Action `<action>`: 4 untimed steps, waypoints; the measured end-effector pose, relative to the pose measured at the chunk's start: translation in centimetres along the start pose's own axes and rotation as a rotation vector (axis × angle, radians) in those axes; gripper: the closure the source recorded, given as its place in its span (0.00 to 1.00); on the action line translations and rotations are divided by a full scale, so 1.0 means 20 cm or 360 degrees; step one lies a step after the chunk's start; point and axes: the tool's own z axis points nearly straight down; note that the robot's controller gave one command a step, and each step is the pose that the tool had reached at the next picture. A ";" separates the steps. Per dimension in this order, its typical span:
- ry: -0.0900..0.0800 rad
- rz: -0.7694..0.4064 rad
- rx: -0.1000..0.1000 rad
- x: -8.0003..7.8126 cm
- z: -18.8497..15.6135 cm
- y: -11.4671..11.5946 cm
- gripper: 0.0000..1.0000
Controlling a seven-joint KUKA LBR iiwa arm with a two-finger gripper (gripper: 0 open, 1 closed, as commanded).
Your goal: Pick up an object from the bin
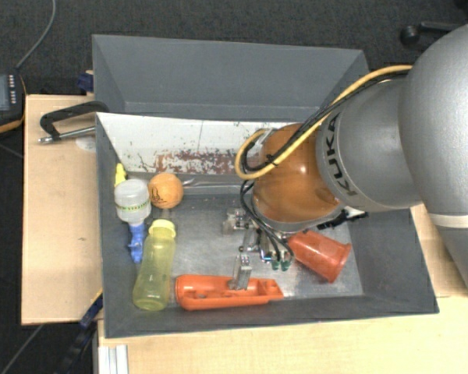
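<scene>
Tally from my screen: I count seven loose things in the bin (218,76).

- Balls: one, an orange ball (165,190).
- Bottles: two, a yellow bottle (154,269) and a pale bottle (132,201) with a white cap.
- Cups: one, a red-orange cup (321,256).
- Long flat pieces: one, an orange tool (210,293).
- Odd bits: two. One is a blue piece (135,245), the other a yellow scrap (119,174). Both are partly hidden and I cannot tell their kind.

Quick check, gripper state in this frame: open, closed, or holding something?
Gripper: cannot be told, open or closed; it is down at the long flat orange thing lying by the near wall of the bin.
</scene>
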 end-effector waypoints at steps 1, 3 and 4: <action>0.0003 -0.0035 0.0004 0.06 0.02 -0.16 0.00; -0.0001 -0.0140 -0.0002 0.05 -0.01 -0.28 1.00; 0.0001 -0.0122 -0.0003 0.05 -0.28 -0.28 1.00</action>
